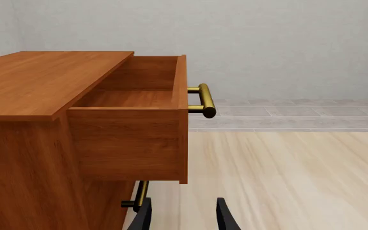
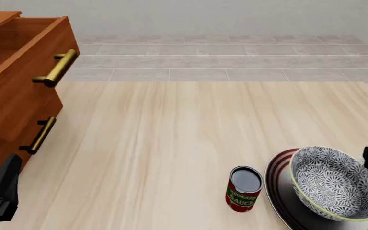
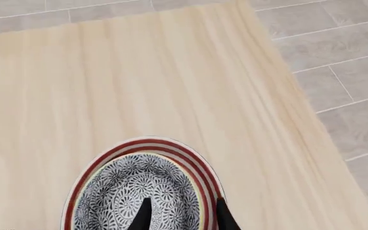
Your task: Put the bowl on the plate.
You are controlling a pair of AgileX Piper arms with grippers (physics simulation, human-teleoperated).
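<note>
I see a pale wooden table (image 2: 171, 143) standing on a grey tiled floor (image 2: 222, 62) with a plain grey wall behind it. At the table's left edge stands a reddish wooden cabinet (image 2: 5, 120); its top drawer (image 1: 132, 124) is pulled open, with a brass handle (image 1: 203, 100) on its front and a second brass handle (image 2: 40, 135) on the drawer front below. Near the table's front right corner lies the plate (image 2: 277, 184), dark with red and white rings round its edge. The bowl (image 2: 334, 182), grey-and-white patterned with a pale rim, is on the plate and level, its mouth facing up. Just beside the plate's left edge a red can (image 2: 243, 189) stands upright; whether it touches the plate I cannot tell. My right gripper (image 3: 179, 215) reaches the bowl from the right: in the right wrist view one dark finger sits inside the bowl and the other outside, so the rim lies between them, but the fingers are spread open and do not grip the wall of the bowl. My left gripper (image 1: 182, 215) hangs in front of the cabinet near the table's front left corner, its fingers spread apart with nothing between them.
</note>
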